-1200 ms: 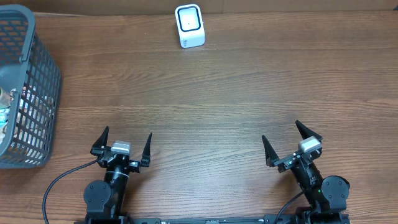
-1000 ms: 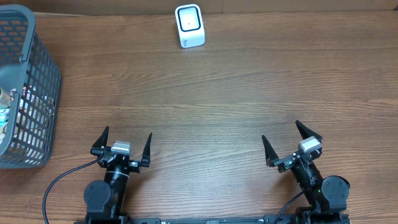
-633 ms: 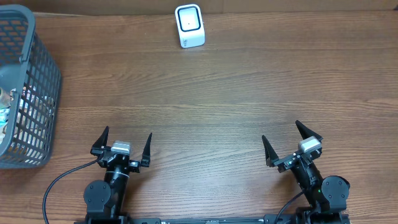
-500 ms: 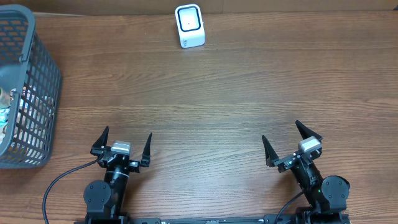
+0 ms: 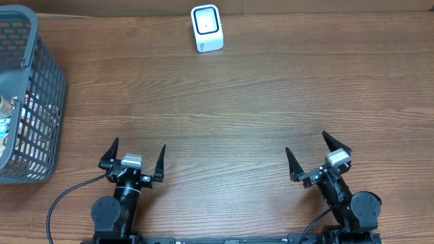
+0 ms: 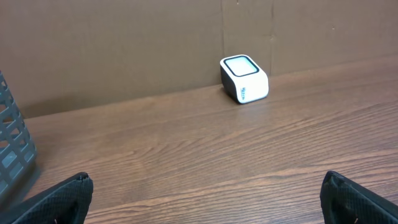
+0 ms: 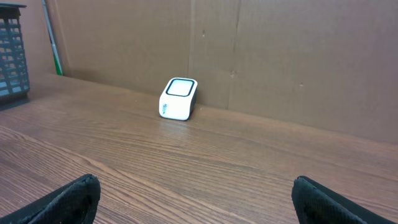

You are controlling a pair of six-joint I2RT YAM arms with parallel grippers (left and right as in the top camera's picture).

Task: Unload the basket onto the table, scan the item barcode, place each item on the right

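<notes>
My left pincer (image 5: 138,145) hovers over the near edge of the desk (image 5: 224,108) with its jaws spread wide and nothing between them. My right pincer (image 5: 305,142) sits well apart from it on the other side, gaping just as wide and also empty, turned a little toward the middle of the desk.

The barcode scanner (image 5: 206,28), a small white box with a dark-rimmed window on its top face, stands at the far edge of the desk, close against the brown cardboard wall (image 6: 124,43). It is far from both of my pincers, and each wrist camera sees it between its own fingertips.

A grey mesh basket (image 5: 41,102) stands at the far left of the desk, partly cut off by the edge of the overhead view. The items (image 5: 7,112) to be scanned lie inside it. Only scraps of colour show through the mesh, and I cannot tell what they are. The basket is nearer my left pincer, but apart from it.
</notes>
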